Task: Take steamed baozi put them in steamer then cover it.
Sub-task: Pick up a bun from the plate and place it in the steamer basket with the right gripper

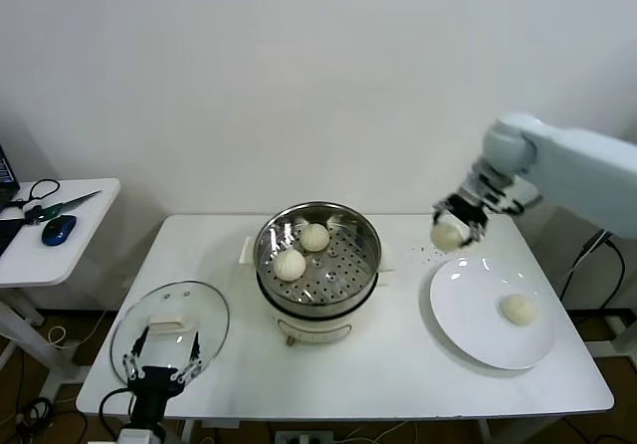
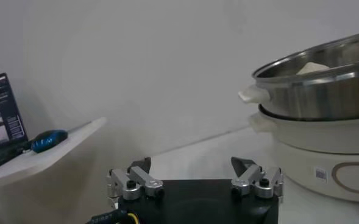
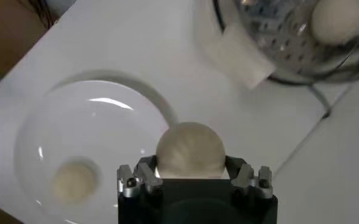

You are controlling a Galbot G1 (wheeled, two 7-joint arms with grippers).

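The step in hand looks like the transfer of bun 3 of 4: the right gripper (image 1: 453, 227) is clamped on a steamed baozi (image 1: 447, 234), lifted in the air to the right of the steamer (image 1: 318, 255), above the gap between the steamer and the white plate (image 1: 478, 310). 2 baozi (image 1: 302, 250) already lie on the steamer's perforated floor, toward its left and back, and 1 more baozi (image 1: 518, 309) waits on the plate, well to the right of the steamer. The next move, as I judge it, calls for carrying the held bun leftward over the steel rim and lowering it onto a bare part of the floor, clear of the 2 already there, before the fingers let go. The cover (image 1: 169, 325) lies flat on the table to the front-left of the steamer, and the left gripper (image 1: 159, 360) hovers at it with its jaws spread wide, holding nothing. All this sits on a white table (image 1: 398, 384) against a plain white wall. Further left of the steamer stands a small side table (image 1: 80, 235) with a blue mouse (image 1: 59, 229), scissors (image 1: 55, 203) and a laptop edge.
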